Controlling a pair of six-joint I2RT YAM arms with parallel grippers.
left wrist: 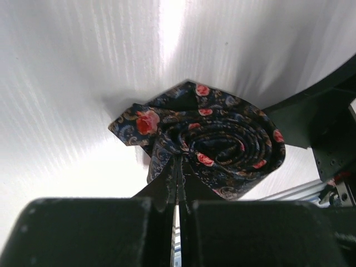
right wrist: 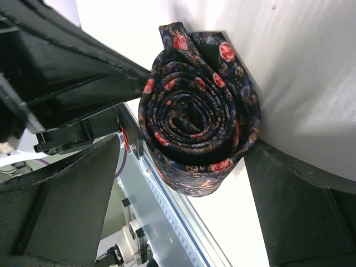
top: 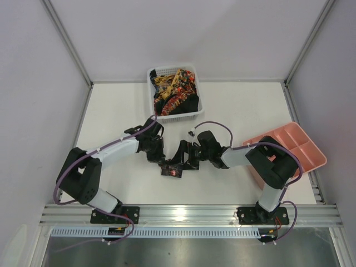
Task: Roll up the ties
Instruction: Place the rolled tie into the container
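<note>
Though soft, a tight spiral tie

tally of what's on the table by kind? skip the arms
rolled tie: 1
heap of ties in the basket: 1 (single ties can't be told apart)
white mesh basket: 1
pink tray: 1
total: 4
</note>
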